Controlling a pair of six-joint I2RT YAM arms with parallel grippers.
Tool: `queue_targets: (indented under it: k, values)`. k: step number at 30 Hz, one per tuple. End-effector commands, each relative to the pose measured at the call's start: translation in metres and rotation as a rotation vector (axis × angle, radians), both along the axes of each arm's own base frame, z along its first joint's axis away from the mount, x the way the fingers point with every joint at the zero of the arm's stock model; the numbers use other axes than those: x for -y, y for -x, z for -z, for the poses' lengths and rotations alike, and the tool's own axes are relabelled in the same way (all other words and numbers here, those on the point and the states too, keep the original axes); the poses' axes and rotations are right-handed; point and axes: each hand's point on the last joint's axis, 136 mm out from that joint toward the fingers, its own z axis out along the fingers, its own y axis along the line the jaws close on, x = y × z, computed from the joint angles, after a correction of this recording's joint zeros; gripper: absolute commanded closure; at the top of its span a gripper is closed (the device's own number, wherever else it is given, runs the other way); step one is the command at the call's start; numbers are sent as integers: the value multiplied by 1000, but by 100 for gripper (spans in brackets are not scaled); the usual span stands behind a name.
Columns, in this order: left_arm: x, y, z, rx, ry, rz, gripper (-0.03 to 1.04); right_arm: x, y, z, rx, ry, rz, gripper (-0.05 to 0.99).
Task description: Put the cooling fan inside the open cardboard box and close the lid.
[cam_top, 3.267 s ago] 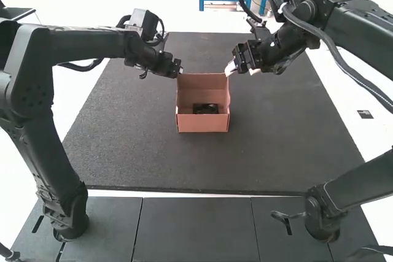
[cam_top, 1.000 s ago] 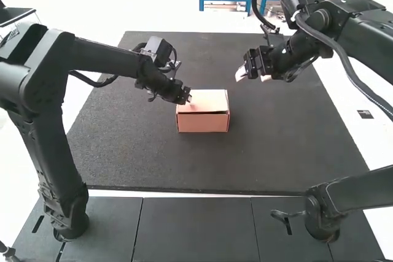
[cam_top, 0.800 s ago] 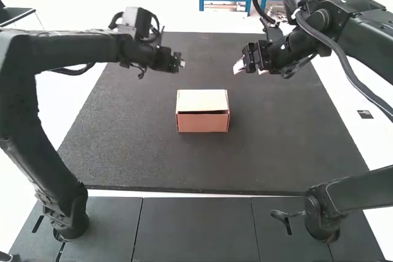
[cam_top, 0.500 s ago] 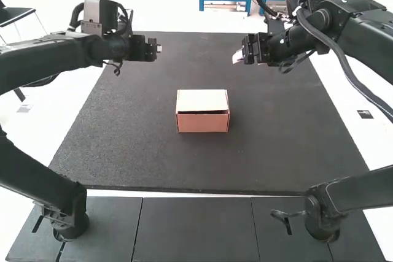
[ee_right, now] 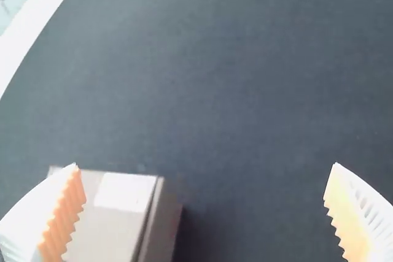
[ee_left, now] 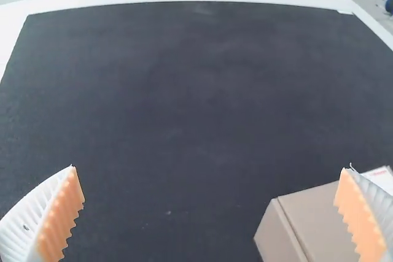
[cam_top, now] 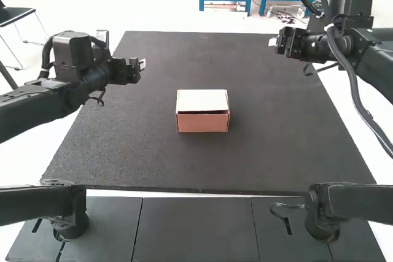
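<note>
Nearest the arms' bases, the black mat (cam_top: 123, 151) covers the bench (cam_top: 374, 170), and the cardboard box (cam_top: 202, 122) sits at the mat's middle. Its lid (cam_top: 202, 98) lies flat over the top, with only a thin dark seam along the front edge. The closed lid hides the inside, so the cooling fan cannot be checked. Judging from the shut box, it most likely lies inside.

By that reading both steps are done: fan in, lid down. What is left, at most, is to press the front edge fully snug if that seam is a gap, and to park the arms.

Beyond the box and to its left, the left hand (cam_top: 139, 65) hangs above the mat, well apart from the box. Its ribbed white fingers (ee_left: 58, 219) with orange pads are spread wide and hold nothing. In the left wrist view a corner of the box shows just by one finger.

Farther again, beyond the box and to its right, the right hand (cam_top: 274, 42) hangs over the mat's far edge, farther from the box than the left one. Its fingers (ee_right: 58, 213) are also spread wide and empty. Neither hand touches the box or its lid.
</note>
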Motion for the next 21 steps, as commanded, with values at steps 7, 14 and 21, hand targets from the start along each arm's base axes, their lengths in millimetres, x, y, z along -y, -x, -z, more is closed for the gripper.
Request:
queue_targets:
  k: [7,14,21]
  values:
    - [-28,30,14,101,-19,-50,5,43,24,46,88,10,127,4]
    - [-32,63,25,217,-6,-47,5,32,52,88,166,94,97,4]
    - [-32,93,6,451,-81,-33,5,35,67,76,364,97,110,4]
